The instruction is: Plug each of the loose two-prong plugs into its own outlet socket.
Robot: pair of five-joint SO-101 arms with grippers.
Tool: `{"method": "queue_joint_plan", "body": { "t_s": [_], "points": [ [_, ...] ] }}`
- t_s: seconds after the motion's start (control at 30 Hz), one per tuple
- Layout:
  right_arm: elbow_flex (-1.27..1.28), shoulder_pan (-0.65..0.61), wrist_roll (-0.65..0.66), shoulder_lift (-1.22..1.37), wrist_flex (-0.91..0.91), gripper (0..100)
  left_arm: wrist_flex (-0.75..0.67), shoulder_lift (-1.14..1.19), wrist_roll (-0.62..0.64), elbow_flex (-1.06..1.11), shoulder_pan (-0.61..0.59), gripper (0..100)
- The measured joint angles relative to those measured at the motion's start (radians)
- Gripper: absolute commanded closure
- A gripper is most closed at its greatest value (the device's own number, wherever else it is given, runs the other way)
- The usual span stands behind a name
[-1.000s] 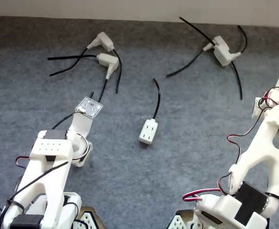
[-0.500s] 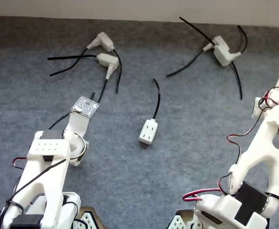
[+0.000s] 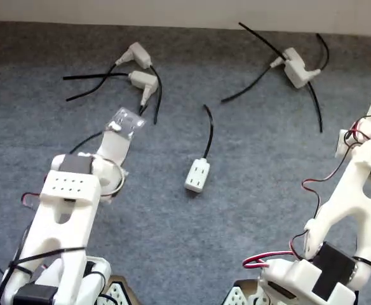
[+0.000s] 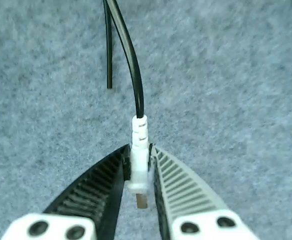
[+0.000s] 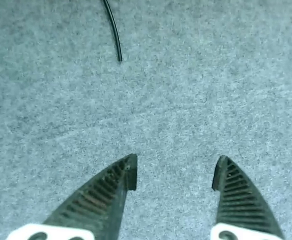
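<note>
A two-prong plug (image 4: 139,131) gripped at far left.
It is clamped between the left fingers (image 4: 175,175); the right fingers (image 5: 108,187) are spread above the bench (image 5: 196,80).

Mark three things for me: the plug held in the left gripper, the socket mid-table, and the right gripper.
plug (image 4: 139,167): left wrist view, middle of its white body.
socket (image 3: 197,175): high view, middle of its face.
right gripper (image 5: 176,167): right wrist view, midway between its open fingertips.

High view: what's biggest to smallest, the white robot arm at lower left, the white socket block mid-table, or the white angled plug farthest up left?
1. White robot arm.
2. White socket block and white angled plug: about alike, so unranked.
</note>
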Motion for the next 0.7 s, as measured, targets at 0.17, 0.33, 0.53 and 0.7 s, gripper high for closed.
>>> {"method": "queue_joint_plan", "body": {
  "t_s": [0.17, 0.33, 0.53, 0.7],
  "points": [
    [0.0, 0.0, 0.0, 0.0, 0.0, 75.6, -0.021, 0.002, 0.279, -0.224, 0.109, 99],
    [0.0, -0.003, 0.0, 0.0, 0.009, 75.6, -0.19, 0.002, 0.611, -0.351, 0.222, 99],
    [0.0, -0.055, 0.0, 0.0, 0.117, 75.6, -0.388, 0.002, 0.792, -0.371, 0.295, 99],
    [0.0, -0.13, 0.0, 0.0, 0.215, 75.7, -0.405, 0.002, 0.821, -0.374, 0.29, 99]
  ]
}}
